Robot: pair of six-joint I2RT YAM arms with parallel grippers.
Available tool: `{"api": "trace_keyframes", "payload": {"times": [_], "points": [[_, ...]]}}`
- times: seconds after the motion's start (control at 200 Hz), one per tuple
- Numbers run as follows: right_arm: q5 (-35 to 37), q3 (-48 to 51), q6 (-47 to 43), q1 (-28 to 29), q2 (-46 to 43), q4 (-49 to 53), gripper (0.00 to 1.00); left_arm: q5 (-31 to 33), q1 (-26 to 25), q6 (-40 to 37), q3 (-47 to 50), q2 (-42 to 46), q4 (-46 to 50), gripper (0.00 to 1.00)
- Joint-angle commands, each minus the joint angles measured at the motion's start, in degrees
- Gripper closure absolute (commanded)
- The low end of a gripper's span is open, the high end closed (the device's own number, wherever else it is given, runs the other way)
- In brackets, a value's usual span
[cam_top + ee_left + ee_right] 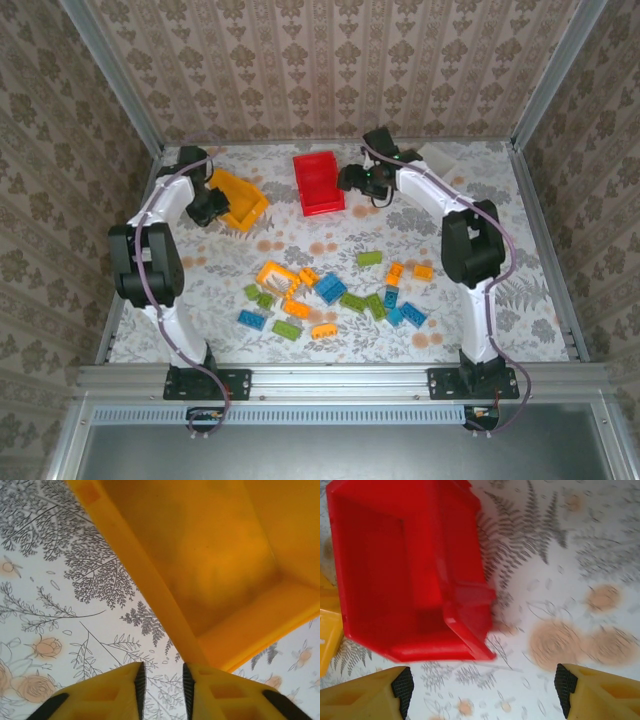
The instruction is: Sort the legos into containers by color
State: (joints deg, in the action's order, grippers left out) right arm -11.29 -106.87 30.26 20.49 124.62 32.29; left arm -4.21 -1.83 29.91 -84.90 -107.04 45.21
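One red bin (395,570) beyond right pincer (483,687)

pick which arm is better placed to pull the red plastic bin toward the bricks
Probably right: the right gripper, open, hangs beside the red plastic bin; the left gripper is at the yellow-orange plastic bin.

- The wall of the yellow-orange bin (225,555) blocks the way just ahead of the left gripper (162,680).
- The red bin (395,565) stands before one finger of the right gripper (483,680); bare table (600,540) lies before the other.
- The legos (330,288) clutter mid-table.
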Motion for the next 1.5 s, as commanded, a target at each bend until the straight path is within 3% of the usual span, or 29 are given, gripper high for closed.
{"api": "trace_keyframes", "payload": {"times": [0.0, 0.13, 0.415, 0.785, 1.045, 1.23, 1.495], "points": [[-1.3, -4.5, -0.7, 0.6, 3.0, -0.2, 0.22, 1.0, -0.4, -0.9, -1.4, 1.3, 3.2, 0.51], [-1.4, -7.1, -0.5, 0.6, 4.9, 0.1, 0.21, 1.5, -0.4, 3.8, 0.2, 6.8, 1.9, 0.36], [-2.0, -17.6, -1.3, 0.4, 12.6, 5.1, 0.23, -4.6, 1.3, 12.6, 0.3, 4.8, -0.5, 0.22], [-0.5, -24.8, -1.0, 0.4, 18.2, 8.5, 0.46, -5.7, 1.6, 12.5, -1.3, -0.5, -1.0, 0.24], [5.1, -24.6, -1.6, 0.9, 17.1, 10.6, 0.71, -4.7, 1.5, 10.4, -2.2, -2.6, -0.9, 0.26], [10.1, -18.1, -1.5, 1.8, 11.9, 9.8, 0.83, -3.2, 1.4, 7.0, -6.0, -6.1, 1.1, 0.3], [14.3, -2.9, -0.6, 2.4, 1.3, 5.8, 0.89, -0.9, 0.3, 1.8, -10.0, -9.5, 3.2, 0.47]]}}
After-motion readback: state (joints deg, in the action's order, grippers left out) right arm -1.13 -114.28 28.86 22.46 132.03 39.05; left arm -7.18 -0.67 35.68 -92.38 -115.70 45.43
